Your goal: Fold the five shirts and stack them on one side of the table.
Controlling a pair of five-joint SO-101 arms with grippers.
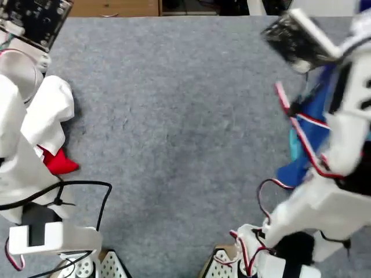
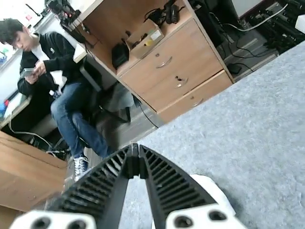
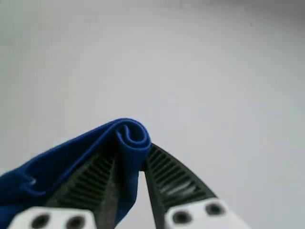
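Observation:
My right gripper (image 3: 136,155) is shut on a rolled fold of a blue shirt (image 3: 71,157), held up off the table. In the high view the blue shirt (image 1: 307,130) hangs beside the right arm (image 1: 348,145) at the table's right edge, with a bit of teal cloth (image 1: 294,149) next to it. My left gripper (image 2: 136,161) is shut with nothing between its fingers, over the far left of the table. A white shirt (image 1: 49,113) lies crumpled at the left edge under the left arm, and a red shirt (image 1: 58,163) sticks out from beneath it.
The grey mat (image 1: 174,116) covers the table between the arms. A black cable (image 1: 93,185) loops near the left arm's base at the front edge. Wooden drawers (image 2: 181,71) stand beyond the table's far edge.

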